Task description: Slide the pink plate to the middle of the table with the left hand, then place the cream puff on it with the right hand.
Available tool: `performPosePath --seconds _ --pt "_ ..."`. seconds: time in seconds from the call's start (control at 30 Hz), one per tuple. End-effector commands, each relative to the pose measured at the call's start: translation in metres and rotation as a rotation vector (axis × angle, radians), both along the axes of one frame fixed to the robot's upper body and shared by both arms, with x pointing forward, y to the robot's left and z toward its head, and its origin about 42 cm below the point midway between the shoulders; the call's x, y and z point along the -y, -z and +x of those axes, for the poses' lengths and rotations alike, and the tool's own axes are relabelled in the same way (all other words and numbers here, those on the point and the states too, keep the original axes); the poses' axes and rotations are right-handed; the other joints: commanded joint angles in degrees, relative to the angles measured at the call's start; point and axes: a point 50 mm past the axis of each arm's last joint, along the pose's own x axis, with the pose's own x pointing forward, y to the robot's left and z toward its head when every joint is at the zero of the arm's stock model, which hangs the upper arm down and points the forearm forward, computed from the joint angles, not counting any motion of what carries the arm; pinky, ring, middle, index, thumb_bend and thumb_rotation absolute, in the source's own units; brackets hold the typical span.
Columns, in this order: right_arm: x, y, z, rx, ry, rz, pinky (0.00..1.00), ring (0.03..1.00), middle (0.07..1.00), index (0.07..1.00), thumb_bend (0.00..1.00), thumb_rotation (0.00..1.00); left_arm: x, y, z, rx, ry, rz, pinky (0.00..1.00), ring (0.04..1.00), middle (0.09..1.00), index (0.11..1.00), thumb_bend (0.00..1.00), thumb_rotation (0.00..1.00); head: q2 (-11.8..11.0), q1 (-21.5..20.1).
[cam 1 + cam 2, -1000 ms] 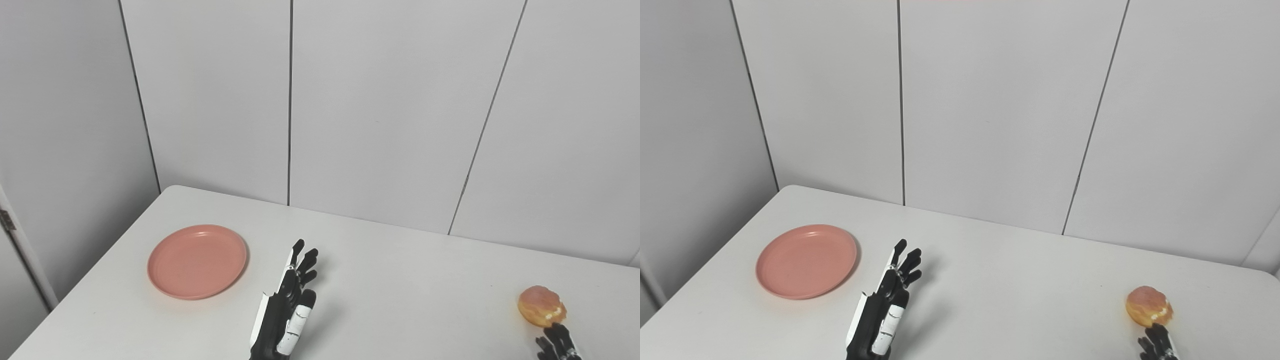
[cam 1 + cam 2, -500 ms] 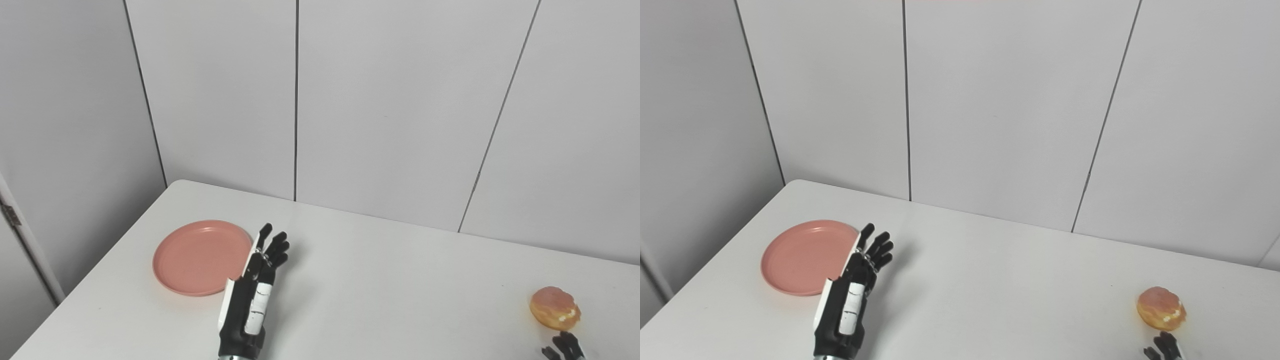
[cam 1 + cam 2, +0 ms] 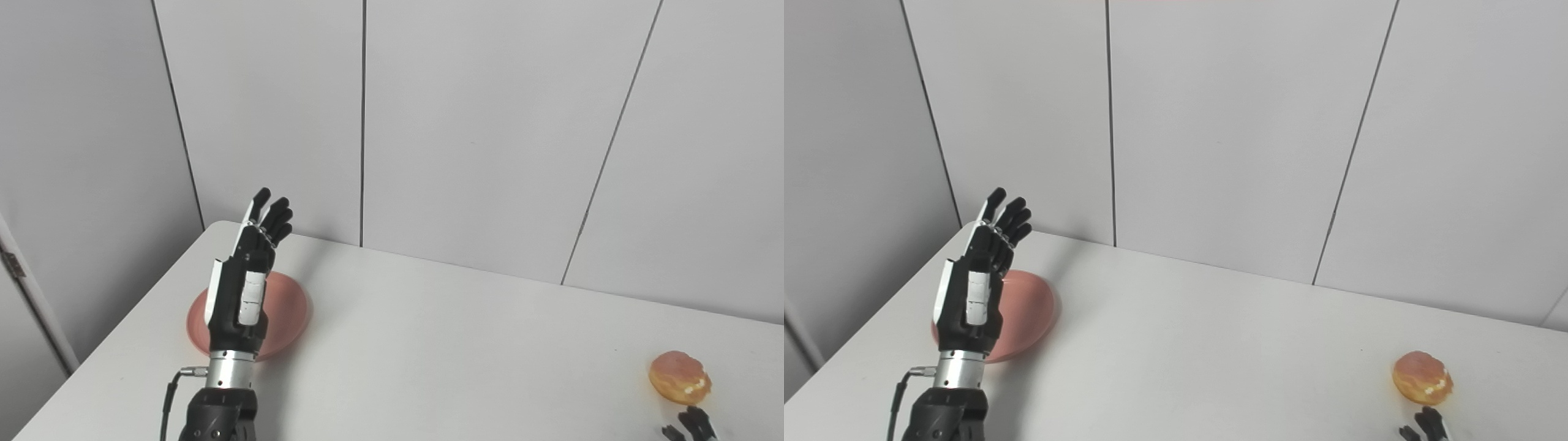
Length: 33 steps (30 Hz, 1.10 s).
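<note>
**Left hand raised over the plate, puff at the far right**

Your left hand [image 3: 239,294] is up above the table [image 3: 441,343], fingers [image 3: 272,214] stretched out and a little apart, grasping nothing. It stands edge-on, fingertips pointing up toward the wall [image 3: 478,135]. From your head cameras it covers the middle of the plate [image 3: 288,312], so you cannot tell how high above the plate it is. The plate lies flat at the table's left side, near the back left corner, and only its right part and a sliver of its left rim show past the wrist.

Your right hand [image 3: 689,427] barely shows at the bottom edge; only dark fingertips are in view, and you cannot tell whether it is released or clenched. The puff [image 3: 680,376] sits on the table just beyond those fingertips, well apart from the plate.
</note>
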Motion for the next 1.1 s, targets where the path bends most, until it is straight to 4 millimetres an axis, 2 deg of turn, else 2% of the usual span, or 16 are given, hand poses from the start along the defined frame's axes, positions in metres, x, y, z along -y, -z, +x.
performPosePath --seconds 0.0,0.13,0.23,0.3,0.57,0.83,0.9,1.0,1.07 --pt "-0.005 0.037 -0.023 -0.196 -0.003 0.020 0.89 0.903 0.954 0.941 0.78 1.00 -0.026 -0.020 0.011 0.060 -0.036 0.044 0.91 0.904 0.901 0.916 1.00 0.90 0.00 -0.03" --pt "-0.005 0.038 -0.022 -0.196 -0.004 0.022 0.88 0.900 0.948 0.935 0.78 1.00 -0.054 -0.025 0.019 0.055 -0.093 0.086 0.87 0.888 0.877 0.898 1.00 0.91 -0.01 0.02" --pt "-0.005 0.038 -0.022 -0.200 -0.011 0.021 0.89 0.906 0.951 0.942 0.78 1.00 -0.074 -0.029 0.021 0.045 -0.150 0.109 0.89 0.897 0.887 0.911 1.00 0.93 0.10 0.01" --pt "-0.005 0.038 -0.022 -0.202 -0.011 0.026 0.89 0.908 0.951 0.943 0.78 1.00 -0.085 -0.031 0.022 0.046 -0.180 0.116 0.85 0.891 0.882 0.914 1.00 0.93 0.13 -0.01" --pt "-0.005 0.038 -0.022 -0.199 -0.017 0.023 0.88 0.896 0.940 0.931 0.77 1.00 -0.117 -0.029 0.031 0.005 -0.236 0.092 0.89 0.896 0.885 0.898 1.00 0.90 0.30 0.07" --pt "-0.006 0.037 -0.023 -0.204 -0.022 0.024 0.88 0.894 0.940 0.937 0.76 1.00 -0.148 -0.004 0.046 -0.085 -0.228 0.007 0.95 0.937 0.912 0.921 1.00 0.91 0.63 -0.08" --pt "-0.006 0.036 -0.023 -0.203 -0.021 0.024 0.88 0.894 0.939 0.938 0.76 1.00 -0.154 0.005 0.049 -0.111 -0.234 0.002 0.92 0.932 0.908 0.925 1.00 0.90 0.99 -0.13" --pt "-0.007 0.035 -0.024 -0.201 -0.024 0.021 0.87 0.891 0.938 0.935 0.76 1.00 -0.161 0.018 0.052 -0.155 -0.248 -0.002 0.80 0.907 0.897 0.930 1.00 0.91 1.23 -0.20" --pt "-0.007 0.035 -0.025 -0.199 -0.026 0.017 0.87 0.890 0.938 0.937 0.75 1.00 -0.163 0.026 0.054 -0.182 -0.257 -0.016 0.75 0.891 0.883 0.923 1.00 0.91 1.40 -0.24"
